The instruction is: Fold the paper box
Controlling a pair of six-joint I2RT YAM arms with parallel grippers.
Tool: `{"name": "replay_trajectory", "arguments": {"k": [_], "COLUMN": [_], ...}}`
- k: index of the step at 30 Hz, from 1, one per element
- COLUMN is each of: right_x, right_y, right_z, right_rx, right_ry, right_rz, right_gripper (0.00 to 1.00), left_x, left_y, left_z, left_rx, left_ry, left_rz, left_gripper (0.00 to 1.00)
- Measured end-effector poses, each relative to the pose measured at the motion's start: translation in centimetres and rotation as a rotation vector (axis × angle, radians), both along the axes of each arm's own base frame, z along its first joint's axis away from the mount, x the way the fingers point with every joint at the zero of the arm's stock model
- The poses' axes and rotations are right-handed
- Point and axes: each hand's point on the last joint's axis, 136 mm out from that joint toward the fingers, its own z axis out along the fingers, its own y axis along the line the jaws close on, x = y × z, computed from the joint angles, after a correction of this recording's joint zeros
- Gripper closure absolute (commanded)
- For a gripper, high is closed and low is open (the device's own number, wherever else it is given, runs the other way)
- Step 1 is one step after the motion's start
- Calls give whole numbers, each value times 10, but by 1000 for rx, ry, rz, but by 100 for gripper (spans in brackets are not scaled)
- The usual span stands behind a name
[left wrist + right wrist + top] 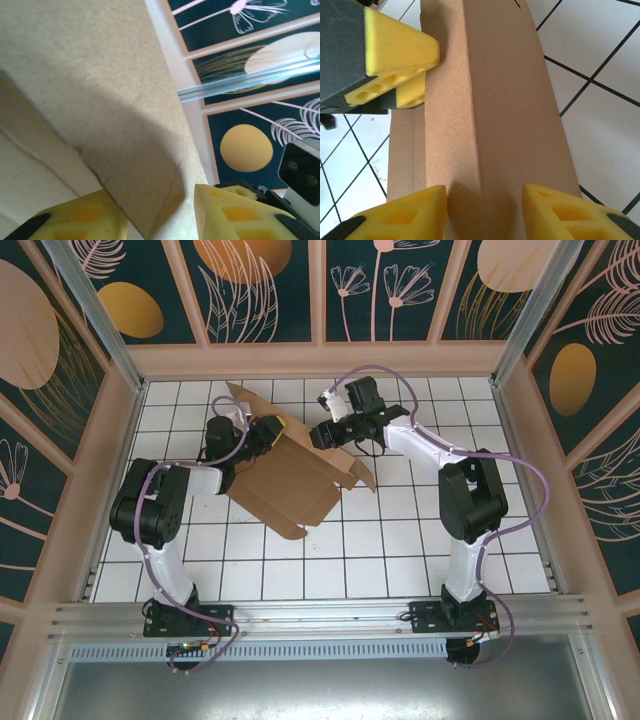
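From above: paper box (290,485) mid-table on the white tiles (400,560), partly folded, one flap raised at the far left; left gripper (268,430) and right gripper (322,433) near each other at its far edge; left wrist: jaws apart, the raised flap's edge between the fingers, not pinched; right wrist: jaws apart too, astride a creased ridge of cardboard, unclamped; left arm's yellow fingers (400,47) just beside that ridge; likely trouble: closing off the crease and buckling the panel; flap springing back for want of a firm hold; fingers colliding, given such closeness.
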Motion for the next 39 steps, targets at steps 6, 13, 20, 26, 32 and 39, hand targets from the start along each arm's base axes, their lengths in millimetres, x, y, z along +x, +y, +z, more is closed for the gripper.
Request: {"name": "replay_trajectory", "arguments": {"k": [6, 13, 20, 26, 32, 39], "right_x": [3, 3, 4, 20, 29, 31], "right_y": [-5, -9, -9, -21, -61, -84], "right_z": [4, 6, 6, 12, 67, 123], "right_rx": [34, 65, 77, 40, 76, 231], "right_ry": [13, 31, 30, -10, -108, -125], "right_rz": [9, 30, 38, -85, -338, -485], "right_gripper": [59, 60, 51, 45, 45, 48], "left_x": [2, 5, 9, 10, 8, 7], "left_y": [-6, -8, -10, 3, 33, 42], "left_z": [5, 2, 11, 11, 19, 16], "left_rx": [-81, -148, -203, -206, -193, -237], "left_ry": [-42, -46, -65, -45, -19, 23], "left_rz": [-32, -38, -45, 51, 252, 396], "left_gripper": [66, 77, 99, 100, 100, 100]}}
